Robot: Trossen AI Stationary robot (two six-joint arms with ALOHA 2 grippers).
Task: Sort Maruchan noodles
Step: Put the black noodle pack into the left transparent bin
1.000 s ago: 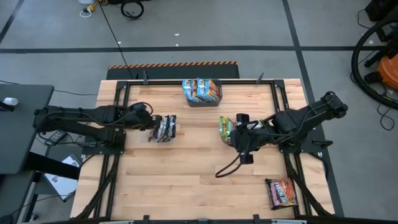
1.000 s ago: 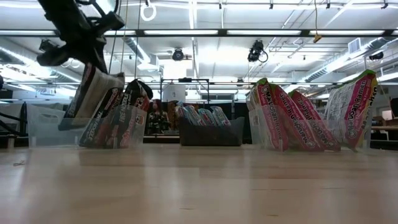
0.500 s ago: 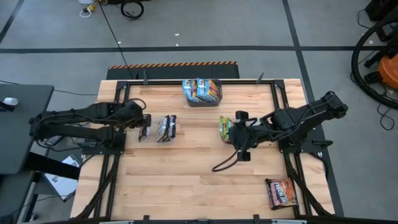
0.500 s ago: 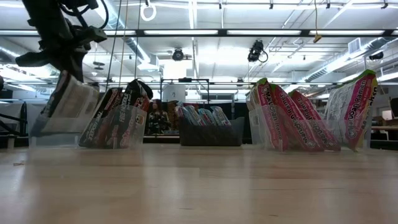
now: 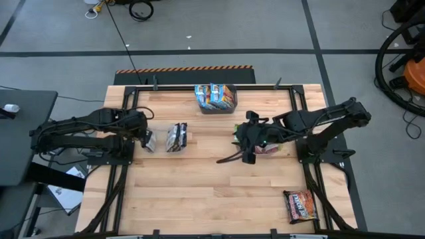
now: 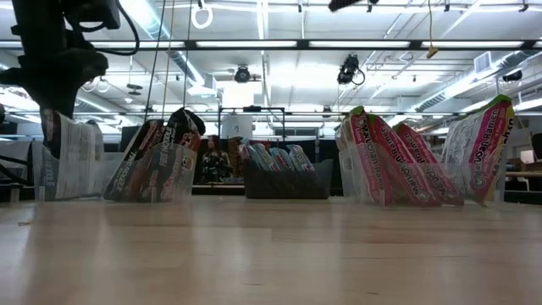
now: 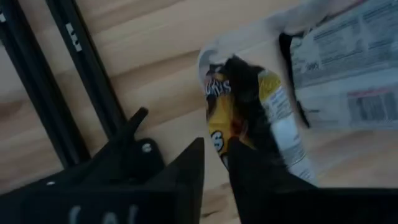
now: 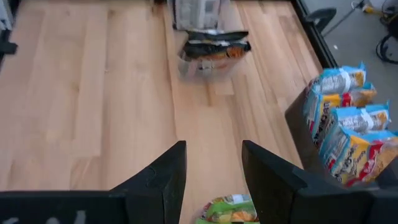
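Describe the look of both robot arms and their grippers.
Both arms, the left arm and the right arm, are dark, slender and jointed. A black cable loops from the right gripper. Each gripper, like the left gripper, has two flat, dark, tapering fingers.

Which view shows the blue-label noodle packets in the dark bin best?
The right wrist view: the blue-label packets stand close, labels readable. The high view shows them small from above; the low view shows them distant behind the bin wall. The left wrist view misses them.
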